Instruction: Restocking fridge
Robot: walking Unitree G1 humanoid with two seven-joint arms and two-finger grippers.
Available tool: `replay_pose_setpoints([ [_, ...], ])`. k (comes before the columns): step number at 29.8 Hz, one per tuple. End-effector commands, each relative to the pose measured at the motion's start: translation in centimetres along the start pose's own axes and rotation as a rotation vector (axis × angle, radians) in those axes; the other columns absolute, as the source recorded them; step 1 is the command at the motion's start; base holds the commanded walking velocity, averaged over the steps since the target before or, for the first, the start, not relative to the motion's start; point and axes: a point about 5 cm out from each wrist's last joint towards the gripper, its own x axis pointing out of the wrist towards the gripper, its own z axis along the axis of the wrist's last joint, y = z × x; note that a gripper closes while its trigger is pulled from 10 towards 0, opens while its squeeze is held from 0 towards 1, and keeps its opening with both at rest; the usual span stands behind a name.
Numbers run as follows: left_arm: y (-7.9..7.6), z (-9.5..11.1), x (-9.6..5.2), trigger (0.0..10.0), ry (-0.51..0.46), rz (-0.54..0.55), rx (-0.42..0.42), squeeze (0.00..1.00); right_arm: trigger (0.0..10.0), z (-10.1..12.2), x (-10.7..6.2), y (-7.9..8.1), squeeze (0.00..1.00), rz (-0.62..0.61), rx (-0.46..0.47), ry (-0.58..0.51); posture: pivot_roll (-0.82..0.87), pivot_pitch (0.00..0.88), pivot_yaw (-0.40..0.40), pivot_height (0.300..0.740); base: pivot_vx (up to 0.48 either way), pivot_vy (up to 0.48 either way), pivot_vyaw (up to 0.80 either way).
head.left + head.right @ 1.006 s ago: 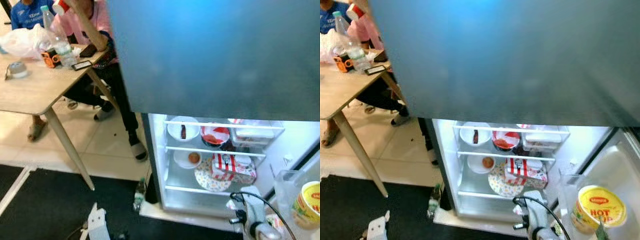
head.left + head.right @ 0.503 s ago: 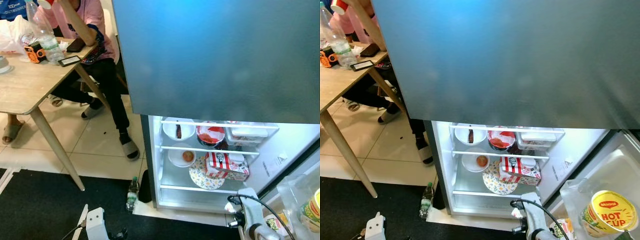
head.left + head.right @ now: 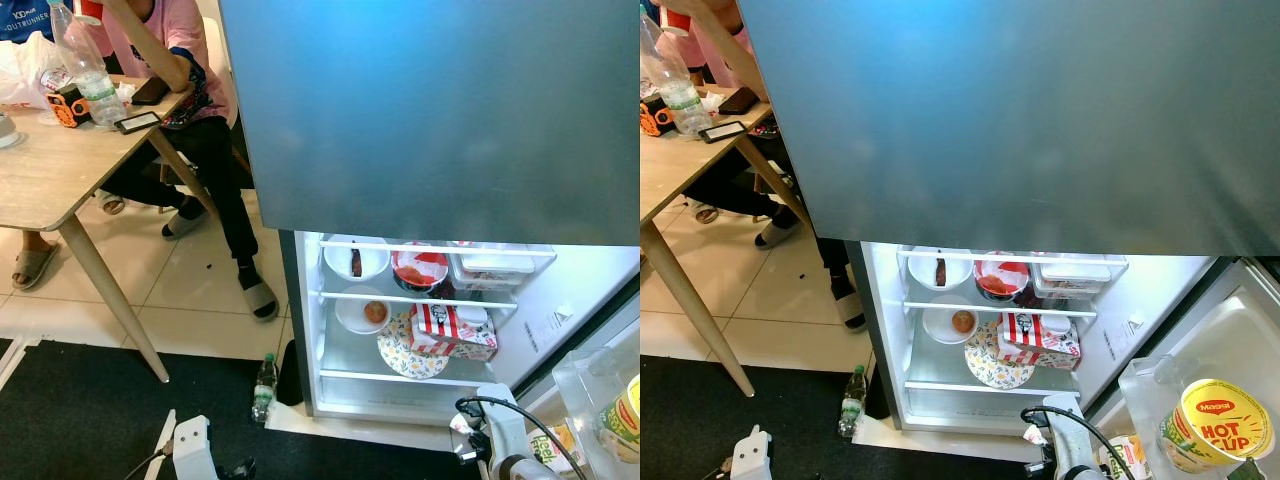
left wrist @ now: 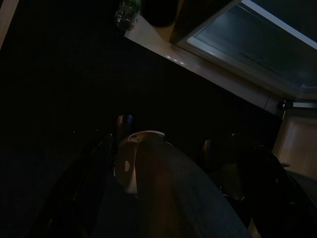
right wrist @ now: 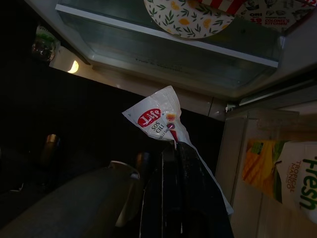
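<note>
Camera steadied; right pincer [image 5: 174, 145] still clamps "Life SOS CILI" sachet [image 5: 157, 117].

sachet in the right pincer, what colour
White sachet with a red logo; right wrist view.

View very dark. Dark floor [image 4: 59, 89] fills most of frame. Plastic bottle [image 4: 127, 11] stands at pale ledge [image 4: 198, 69] below open fridge compartment [image 4: 257, 49]. Robot's own rounded body part [image 4: 173, 193] in foreground, white piece [image 4: 130, 163] on it.
</note>
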Motion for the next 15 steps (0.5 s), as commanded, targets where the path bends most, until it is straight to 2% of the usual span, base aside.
replay_pose_setpoints([
  [1,0.05,-0.52,-0.1,10.0,0.017,0.0,0.006,0.0,10.0,-0.44,-0.02,0.14,0.0,0.0,0.0,0.016,-0.04,0.0,0.01,0.74,0.274,0.0,0.0],
  [15,0.1,-0.88,-0.18,10.0,0.03,0.0,0.014,0.0,10.0,-1.09,-0.17,0.01,0.0,-0.007,0.001,0.032,-0.05,0.0,0.01,0.74,0.3,0.0,0.0],
])
